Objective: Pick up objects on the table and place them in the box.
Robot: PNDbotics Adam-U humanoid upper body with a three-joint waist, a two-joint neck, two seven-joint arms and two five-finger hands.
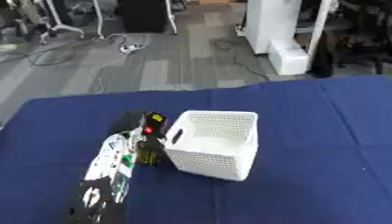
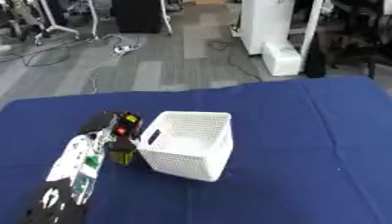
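A: Where did you have the left hand (image 1: 147,131)?

B: Your left arm came in from the lower left, and the hand sat just beside the left wall of the white box (image 1: 211,144), near its handle slot. Red and yellow patches showed on it. A small dark, yellowish thing (image 1: 147,156) hung at or under the fingers, close to the blue tabletop (image 1: 321,144).

A: Were you holding it?

B: Couldn't tell. The fingers were too murky to read as curled or straight, so the grasp stayed unconfirmed.

A: Right hand?

B: Not in either view.

A: How far along were you?

B: Early or mid, by my reading. The box interior looked pale and bare where it showed, though its near floor was hidden by the wall. The dark thing was outside the box, so it was yet to go in. No other loose objects could be made out on the cloth.
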